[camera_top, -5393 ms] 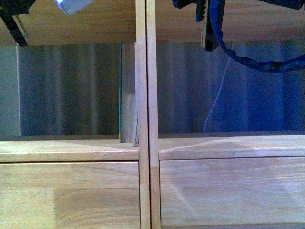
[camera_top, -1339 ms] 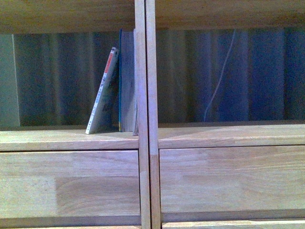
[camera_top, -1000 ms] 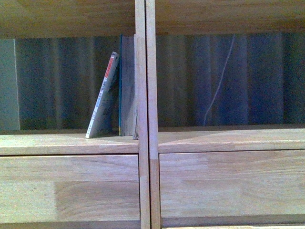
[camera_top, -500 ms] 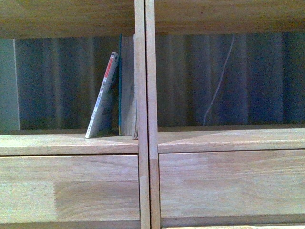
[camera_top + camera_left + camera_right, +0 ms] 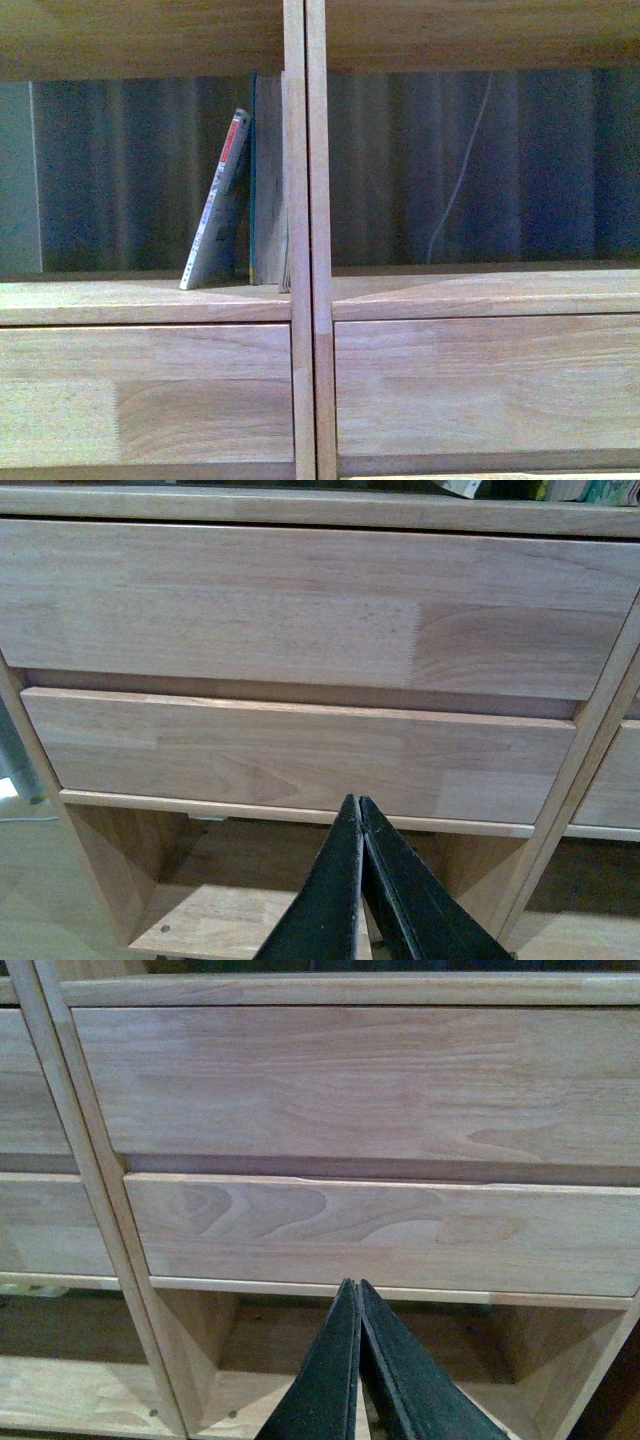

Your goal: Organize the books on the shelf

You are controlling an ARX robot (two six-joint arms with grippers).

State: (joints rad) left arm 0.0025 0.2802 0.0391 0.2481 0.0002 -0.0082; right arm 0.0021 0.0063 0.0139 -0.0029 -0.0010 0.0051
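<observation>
In the front view the wooden shelf [image 5: 305, 200] fills the picture. Its left compartment holds two books. A whitish-grey book [image 5: 216, 205] with a red patch on its spine leans rightward against an upright book with a teal edge [image 5: 264, 180], which stands at the central divider. Neither gripper shows in the front view. My left gripper [image 5: 358, 802] is shut with nothing in it, low in front of the left drawer fronts [image 5: 300, 740]. My right gripper [image 5: 354, 1286] is shut and empty too, before the right drawer fronts [image 5: 380, 1225].
The right compartment [image 5: 480, 170] holds no books; a thin white cable [image 5: 455, 190] hangs behind its open back. Open bottom compartments [image 5: 200, 900] lie under the drawers in both wrist views. A grey upright [image 5: 18, 180] stands at the far left.
5.4 s ago both arms were up at the top of the front view and only the teal-edged book stood in the compartment. Now the grey book leans there and the arms are out of view.
</observation>
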